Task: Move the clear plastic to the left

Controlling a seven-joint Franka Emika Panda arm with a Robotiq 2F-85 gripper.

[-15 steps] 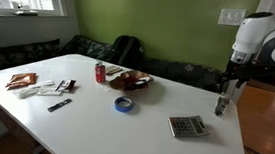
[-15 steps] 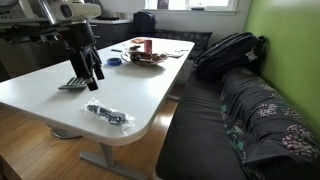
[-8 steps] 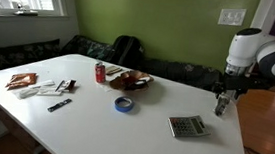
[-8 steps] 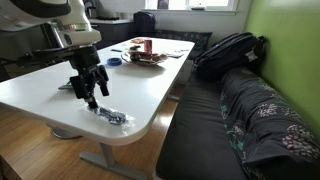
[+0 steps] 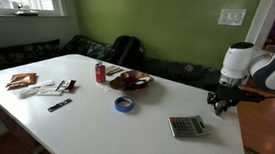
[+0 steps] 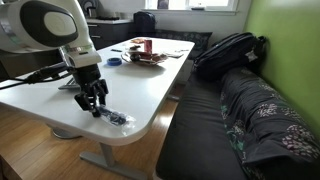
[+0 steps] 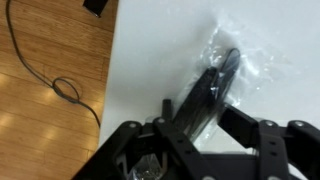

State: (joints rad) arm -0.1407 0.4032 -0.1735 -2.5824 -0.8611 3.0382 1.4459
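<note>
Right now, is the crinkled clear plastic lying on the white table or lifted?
Lying: the crinkled clear plastic rests on the white table, near its edge.

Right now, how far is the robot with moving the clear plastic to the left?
Done: the approach; the gripper is down at the clear plastic near the table edge. In hand: the grasp; in the wrist view a finger lies across the plastic, but I cannot tell if it is gripped. Left: the whole move; the plastic lies on the table.
</note>
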